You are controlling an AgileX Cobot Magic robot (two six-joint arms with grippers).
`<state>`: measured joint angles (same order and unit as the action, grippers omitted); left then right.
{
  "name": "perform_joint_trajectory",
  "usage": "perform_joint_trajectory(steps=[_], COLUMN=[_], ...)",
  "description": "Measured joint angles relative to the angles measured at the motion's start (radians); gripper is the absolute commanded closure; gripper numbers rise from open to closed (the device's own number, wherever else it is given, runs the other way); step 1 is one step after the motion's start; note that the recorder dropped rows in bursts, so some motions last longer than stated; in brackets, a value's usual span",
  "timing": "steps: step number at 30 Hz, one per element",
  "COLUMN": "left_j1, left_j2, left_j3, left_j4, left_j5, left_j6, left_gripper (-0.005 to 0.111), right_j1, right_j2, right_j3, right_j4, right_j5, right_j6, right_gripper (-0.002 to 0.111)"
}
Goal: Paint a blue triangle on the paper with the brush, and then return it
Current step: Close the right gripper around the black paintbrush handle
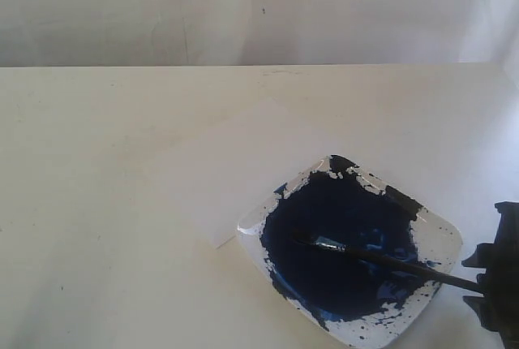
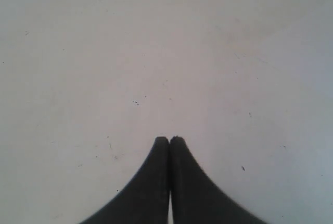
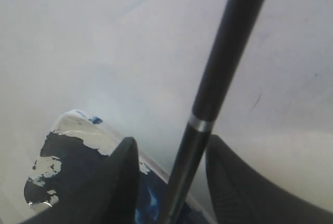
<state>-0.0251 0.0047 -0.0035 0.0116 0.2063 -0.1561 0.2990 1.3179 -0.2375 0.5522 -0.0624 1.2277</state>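
Showing the brush (image 1: 381, 258) laid across a square white dish (image 1: 444, 239), bristle end sunk in the dark blue paint pool (image 1: 324, 211) at the dish's middle and black handle slanting out over the dish's right rim. Catches the right gripper (image 1: 485, 282) just off that right rim, released: fingers (image 3: 122, 182) spread to either side of the handle, a sliver of pale worktop (image 1: 89, 203) showing on both sides and no pinch on it. Cannot tell whether the handle leans on a finger lower down, past the wrist view's edge. Finds the paper (image 1: 235, 170), a white sheet barely paler than the off-white worktop, lying flat to the dish's left and beyond it, one edge running up to the dish's left rim; hard to say whether tucked under that rim or only touching. Picks out white patches and dark spatter all around the dish's rim. Places the left gripper (image 2: 169, 140) clenched on nothing, its two dark fingertips pressed together, hovering over lightly speckled worktop. Takes in a pale backdrop (image 1: 243, 8) rising behind the worktop, well beyond the dish.
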Motion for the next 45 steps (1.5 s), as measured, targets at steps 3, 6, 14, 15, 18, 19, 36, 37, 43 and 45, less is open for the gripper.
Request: perform_joint_trajectory(steps=[3, 6, 14, 15, 18, 19, 36, 37, 43, 45], left_j1=[0.000, 0.000, 0.000, 0.000, 0.000, 0.000, 0.000, 0.000, 0.000, 0.000], left_j2=[0.000, 0.000, 0.000, 0.000, 0.000, 0.000, 0.000, 0.000, 0.000, 0.000], left_j3=[0.000, 0.000, 0.000, 0.000, 0.000, 0.000, 0.000, 0.000, 0.000, 0.000], left_j4=[0.000, 0.000, 0.000, 0.000, 0.000, 0.000, 0.000, 0.000, 0.000, 0.000], left_j5=[0.000, 0.000, 0.000, 0.000, 0.000, 0.000, 0.000, 0.000, 0.000, 0.000], left_j6=[0.000, 0.000, 0.000, 0.000, 0.000, 0.000, 0.000, 0.000, 0.000, 0.000], left_gripper=[0.107, 0.107, 0.107, 0.107, 0.107, 0.107, 0.107, 0.107, 0.107, 0.107], right_j1=[0.000, 0.000, 0.000, 0.000, 0.000, 0.000, 0.000, 0.000, 0.000, 0.000], right_j2=[0.000, 0.000, 0.002, 0.005, 0.020, 0.023, 0.030, 0.030, 0.030, 0.030], right_j3=[0.000, 0.000, 0.010, 0.010, 0.010, 0.010, 0.010, 0.010, 0.010, 0.010], right_j4=[0.000, 0.000, 0.000, 0.000, 0.000, 0.000, 0.004, 0.004, 0.004, 0.006], right_j5=[0.000, 0.001, 0.001, 0.001, 0.001, 0.001, -0.018, -0.018, -0.019, -0.021], right_j6=[0.002, 0.002, 0.002, 0.002, 0.002, 0.002, 0.009, 0.009, 0.009, 0.009], right_gripper=[0.069, 0.069, 0.069, 0.069, 0.070, 0.073, 0.082, 0.083, 0.085, 0.085])
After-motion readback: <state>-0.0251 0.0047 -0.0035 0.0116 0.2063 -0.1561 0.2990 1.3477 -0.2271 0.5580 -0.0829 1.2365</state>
